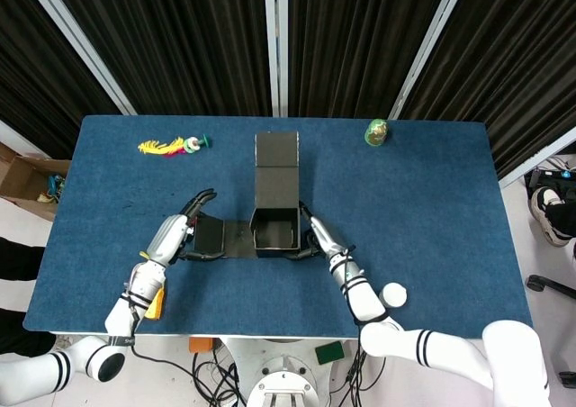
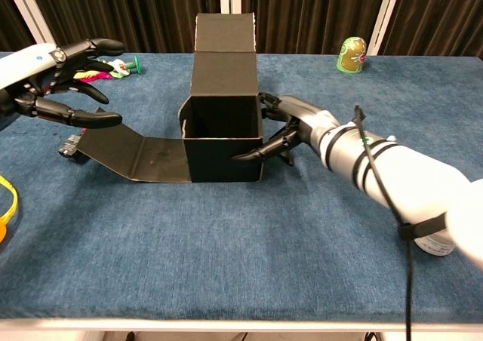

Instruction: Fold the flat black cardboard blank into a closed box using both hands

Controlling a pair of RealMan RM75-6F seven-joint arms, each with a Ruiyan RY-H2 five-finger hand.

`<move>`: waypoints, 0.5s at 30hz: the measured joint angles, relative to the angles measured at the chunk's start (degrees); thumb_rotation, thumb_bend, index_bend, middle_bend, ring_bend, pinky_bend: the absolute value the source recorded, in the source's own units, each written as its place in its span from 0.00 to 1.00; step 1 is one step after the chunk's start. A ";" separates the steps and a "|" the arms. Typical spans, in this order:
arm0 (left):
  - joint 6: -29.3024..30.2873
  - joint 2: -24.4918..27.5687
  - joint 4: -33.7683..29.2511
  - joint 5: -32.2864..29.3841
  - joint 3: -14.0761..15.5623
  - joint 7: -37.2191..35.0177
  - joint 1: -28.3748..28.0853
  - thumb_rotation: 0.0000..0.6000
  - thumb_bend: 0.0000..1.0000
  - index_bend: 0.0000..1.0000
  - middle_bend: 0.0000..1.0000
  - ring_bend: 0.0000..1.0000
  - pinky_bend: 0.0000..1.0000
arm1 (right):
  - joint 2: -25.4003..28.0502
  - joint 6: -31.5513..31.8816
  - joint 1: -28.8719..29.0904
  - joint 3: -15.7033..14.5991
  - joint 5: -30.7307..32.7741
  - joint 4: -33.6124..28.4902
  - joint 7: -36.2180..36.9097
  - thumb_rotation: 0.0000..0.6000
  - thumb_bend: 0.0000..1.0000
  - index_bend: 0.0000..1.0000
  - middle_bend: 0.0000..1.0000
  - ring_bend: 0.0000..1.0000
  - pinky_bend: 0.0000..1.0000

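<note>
The black cardboard box (image 1: pixel 276 230) stands half formed mid-table, its top open (image 2: pixel 224 139). Its long back lid panel (image 2: pixel 224 50) rises behind it. One side flap (image 2: pixel 136 154) still lies spread out to the left, its far end lifted off the cloth. My left hand (image 2: pixel 68 81) hovers over that flap's end with fingers spread, holding nothing; the head view shows the same hand (image 1: pixel 183 231). My right hand (image 2: pixel 285 128) lies against the box's right wall with fingers apart, thumb reaching along the front lower corner, and shows in the head view too (image 1: pixel 317 239).
A green egg-shaped toy (image 2: pixel 351 55) stands at the back right and a colourful feather toy (image 2: pixel 106 68) at the back left. A small dark object (image 2: pixel 70 146) sits under the flap's end. A white cup (image 1: pixel 393 294) stands near the front edge on the right.
</note>
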 measured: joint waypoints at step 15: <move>13.39 -3.19 2.43 5.21 -1.28 -2.20 3.88 1.00 0.02 0.50 0.43 0.58 0.82 | -10.58 3.59 4.07 7.72 0.25 10.10 0.70 1.00 0.33 0.43 0.50 0.89 0.92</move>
